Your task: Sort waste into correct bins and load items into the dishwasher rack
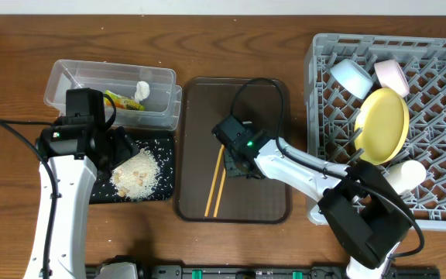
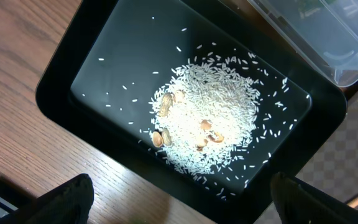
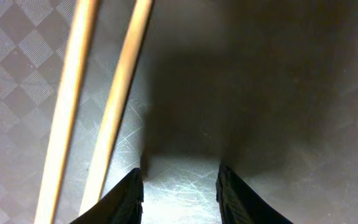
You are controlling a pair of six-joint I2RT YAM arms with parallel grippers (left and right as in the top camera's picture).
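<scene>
The two wooden chopsticks (image 1: 216, 183) lie side by side on the brown tray (image 1: 269, 198); they also show in the right wrist view (image 3: 114, 106). My right gripper (image 3: 180, 193) is open and empty, low over the tray just right of the chopsticks. My left gripper (image 2: 179, 199) is open and empty above the black tray (image 2: 61, 74), which holds a pile of rice scraps (image 2: 207, 124). The clear tub (image 1: 80, 81) holds the green-and-orange wrapper (image 1: 122, 100) and the white tissue wad (image 1: 142, 91). The grey rack (image 1: 440, 163) holds the yellow plate (image 1: 383, 124), light-blue bowl (image 1: 352, 76), a pale pink bowl (image 1: 392, 75) and a pale cup (image 1: 405, 175).
The black tray (image 1: 161, 190) lies in front of the clear tub, left of the brown tray. The rack stands at the table's right side. My right arm (image 1: 308, 174) reaches from the rack side over the brown tray. Loose rice grains are scattered over the black tray.
</scene>
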